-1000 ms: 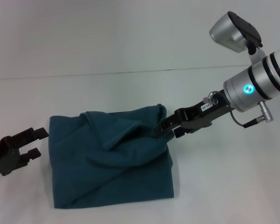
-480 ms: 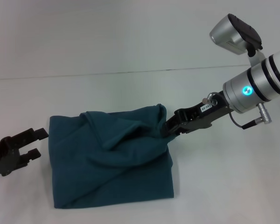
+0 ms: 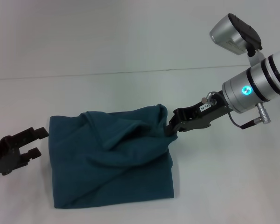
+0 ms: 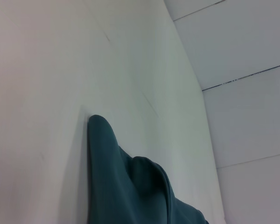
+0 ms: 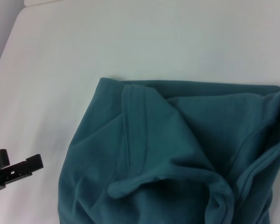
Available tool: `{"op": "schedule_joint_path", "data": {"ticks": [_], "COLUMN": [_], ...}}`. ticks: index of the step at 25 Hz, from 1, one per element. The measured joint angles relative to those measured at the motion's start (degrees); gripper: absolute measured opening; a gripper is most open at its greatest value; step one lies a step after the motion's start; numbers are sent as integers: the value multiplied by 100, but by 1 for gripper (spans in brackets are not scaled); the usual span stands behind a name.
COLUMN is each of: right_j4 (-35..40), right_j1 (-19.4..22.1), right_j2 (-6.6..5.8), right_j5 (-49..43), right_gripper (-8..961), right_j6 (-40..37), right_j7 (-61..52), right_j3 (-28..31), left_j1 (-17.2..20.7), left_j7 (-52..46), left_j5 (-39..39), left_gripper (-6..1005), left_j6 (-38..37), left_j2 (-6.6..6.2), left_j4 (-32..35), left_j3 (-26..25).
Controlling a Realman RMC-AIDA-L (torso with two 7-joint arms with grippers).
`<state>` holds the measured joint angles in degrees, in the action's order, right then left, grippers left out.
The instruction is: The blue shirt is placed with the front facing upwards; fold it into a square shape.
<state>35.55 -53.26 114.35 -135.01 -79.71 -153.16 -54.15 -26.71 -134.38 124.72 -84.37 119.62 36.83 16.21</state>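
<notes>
While the right gripper [image 3: 170,129] pinches the blue shirt [image 3: 112,158]'s far corner, left gripper [image 3: 35,142] waits open; next, flatten that lumpy fold.

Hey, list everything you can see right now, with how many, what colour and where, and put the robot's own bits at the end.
Dark teal-blue cotton shirt: one, teal-blue, folded into a rumpled rough square at the middle of the table, no print showing.
White table: one, white, under the shirt and all around it.
Left end effector: one, black, open, just off the shirt's left edge, apart from it.
Right end effector: one, black, at the shirt's far right corner.
Right arm: one, silver with a blue light, upper right.
</notes>
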Motion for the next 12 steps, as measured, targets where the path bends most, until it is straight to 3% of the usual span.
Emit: {"op": "schedule_joint_path", "data": {"ticks": [6,12], "right_j4": [0,135], "right_j1": [15,59], "right_j2": [-2,-45], "right_j5": [2,33], "right_gripper": [11,30], "right_j6": [-13,-607], "right_j7": [-5,21], "right_j3": [97,345], "left_j1": [-5,0], "left_j7": [0,0], "left_j5": [0,0], "left_gripper": [846,846], "left_j6": [0,0], "left_j2": [0,0], "left_j4": [0,0], "left_j3": [-4,-11]}}
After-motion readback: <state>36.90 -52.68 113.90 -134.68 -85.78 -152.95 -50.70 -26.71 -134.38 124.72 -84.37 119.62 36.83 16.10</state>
